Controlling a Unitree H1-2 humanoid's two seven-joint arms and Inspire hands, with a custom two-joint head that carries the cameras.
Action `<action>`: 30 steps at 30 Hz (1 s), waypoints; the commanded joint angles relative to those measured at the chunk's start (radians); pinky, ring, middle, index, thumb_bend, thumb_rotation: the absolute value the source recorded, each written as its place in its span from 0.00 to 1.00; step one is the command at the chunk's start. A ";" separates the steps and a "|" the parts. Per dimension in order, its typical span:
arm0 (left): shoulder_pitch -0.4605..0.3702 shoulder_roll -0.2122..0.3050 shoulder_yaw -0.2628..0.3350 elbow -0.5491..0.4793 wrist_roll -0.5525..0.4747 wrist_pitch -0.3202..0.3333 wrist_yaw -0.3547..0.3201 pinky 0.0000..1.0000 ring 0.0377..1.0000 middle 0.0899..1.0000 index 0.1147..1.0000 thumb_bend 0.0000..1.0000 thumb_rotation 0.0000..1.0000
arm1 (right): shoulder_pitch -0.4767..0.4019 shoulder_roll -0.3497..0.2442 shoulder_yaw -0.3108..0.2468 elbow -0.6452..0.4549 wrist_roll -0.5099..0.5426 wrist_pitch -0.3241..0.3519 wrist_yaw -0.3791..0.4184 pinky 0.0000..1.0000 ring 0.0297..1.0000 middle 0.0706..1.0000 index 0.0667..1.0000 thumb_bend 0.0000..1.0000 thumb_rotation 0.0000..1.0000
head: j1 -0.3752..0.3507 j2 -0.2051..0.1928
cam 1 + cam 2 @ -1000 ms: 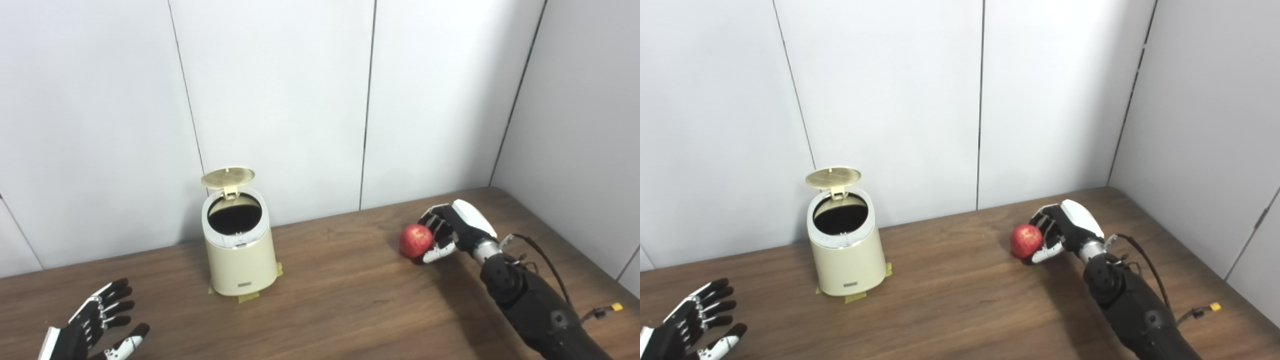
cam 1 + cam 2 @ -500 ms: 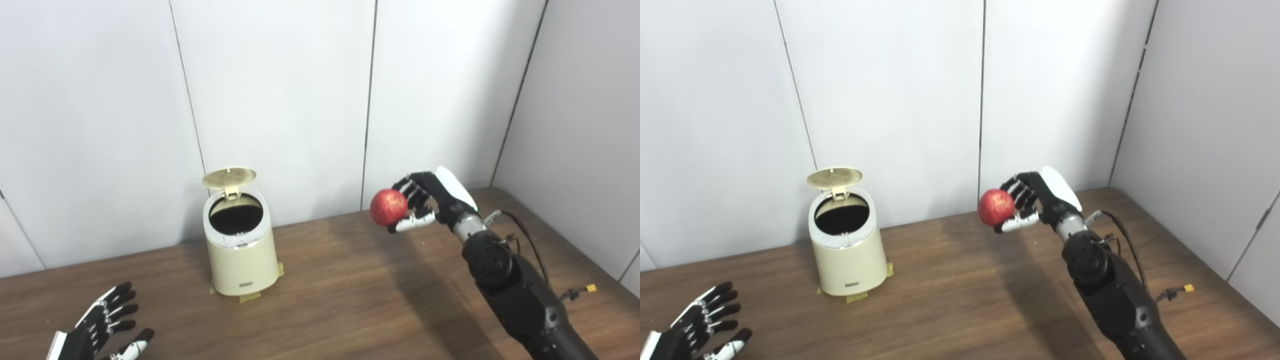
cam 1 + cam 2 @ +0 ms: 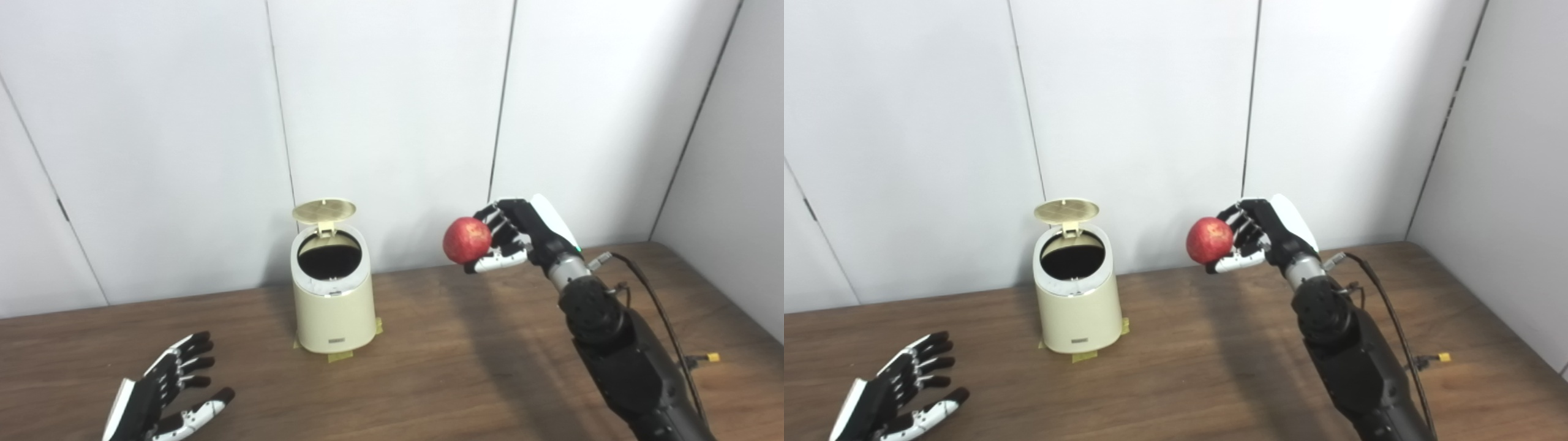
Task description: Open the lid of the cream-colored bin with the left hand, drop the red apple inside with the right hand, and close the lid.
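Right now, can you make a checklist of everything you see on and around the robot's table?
Surface: brown wooden table, bare wood around the bin.
Job's things: cream-colored bin upright, taped down, lid up; red apple held in the air.
Clutter: nothing seen.
Hands: left hand open, low near the table; right hand with fingers around the apple.
Cables: black cable along the right arm.
Surroundings: white wall panels.
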 commanded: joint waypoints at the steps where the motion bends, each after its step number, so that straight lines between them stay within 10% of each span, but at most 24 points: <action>1: -0.018 -0.018 -0.010 0.020 0.012 -0.049 0.022 0.67 0.76 0.80 0.82 0.70 0.12 | -0.071 0.009 -0.002 0.009 0.004 -0.052 -0.020 0.41 0.41 0.40 0.50 0.52 0.00 | 0.010 0.000; 30: -0.018 -0.084 -0.046 0.007 0.047 -0.020 0.052 0.69 0.77 0.80 0.81 0.74 0.17 | -0.214 0.143 0.089 0.093 -0.032 -0.004 0.008 0.42 0.41 0.39 0.50 0.52 0.00 | 0.130 -0.008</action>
